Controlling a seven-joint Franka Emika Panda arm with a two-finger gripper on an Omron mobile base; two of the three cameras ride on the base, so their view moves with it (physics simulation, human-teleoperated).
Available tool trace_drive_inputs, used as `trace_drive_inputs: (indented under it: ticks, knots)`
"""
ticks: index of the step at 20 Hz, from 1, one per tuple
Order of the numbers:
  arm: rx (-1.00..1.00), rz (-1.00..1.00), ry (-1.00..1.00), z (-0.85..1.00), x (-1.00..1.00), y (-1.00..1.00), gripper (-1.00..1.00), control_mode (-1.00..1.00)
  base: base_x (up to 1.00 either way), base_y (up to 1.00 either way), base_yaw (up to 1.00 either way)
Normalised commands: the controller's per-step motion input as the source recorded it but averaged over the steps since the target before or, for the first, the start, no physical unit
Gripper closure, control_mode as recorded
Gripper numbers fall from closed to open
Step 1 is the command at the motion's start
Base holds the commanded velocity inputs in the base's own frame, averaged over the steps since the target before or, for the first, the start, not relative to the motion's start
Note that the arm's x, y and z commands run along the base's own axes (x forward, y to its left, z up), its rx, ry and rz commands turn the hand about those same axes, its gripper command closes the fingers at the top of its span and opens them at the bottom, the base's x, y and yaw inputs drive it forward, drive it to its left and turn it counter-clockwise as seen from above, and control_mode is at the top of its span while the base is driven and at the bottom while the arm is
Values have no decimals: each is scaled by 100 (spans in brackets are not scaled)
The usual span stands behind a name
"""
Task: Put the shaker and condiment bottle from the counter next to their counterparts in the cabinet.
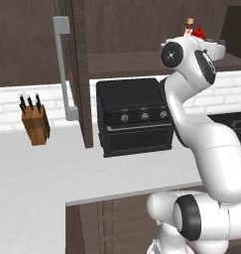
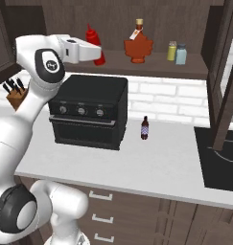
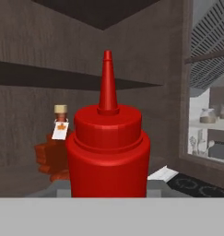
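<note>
I have the slim bright red squeeze bottle with its pointed nozzle up at the plank shelf of the dark brown wooden cabinet, and it seems clamped in my jaws, though I cannot tell for sure. If I let go before its base is flat on the shelf, I judge it could tip. A hasty sideways shift risks knocking the squat red-brown bottle with the tan neck, which stands near it.

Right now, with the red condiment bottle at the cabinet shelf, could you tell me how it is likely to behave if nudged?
The condiment bottle is tall and slim with a pointed nozzle, so a sideways nudge could probably tip it. Its smooth, glossy sides, seen in the hand view, may slip against the gripper. As a round bottle, it would likely roll along the cabinet shelf if it fell.
</note>
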Motion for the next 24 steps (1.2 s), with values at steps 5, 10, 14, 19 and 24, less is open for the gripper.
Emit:
trace_drive_inputs:
  ticks: [5,10,14,19,24]
  knots:
    - [0,1,0,0,5,4,100,-100,0,0,0]
    - [0,2,0,-2,14,0,100,-100,0,0,0]
    - [0,1,0,-14,30,2,100,-100,0,0,0]
    - [0,2,0,-15,39,0,100,-100,0,0,0]
    - [0,0,0,-7,41,0,100,-100,0,0,0]
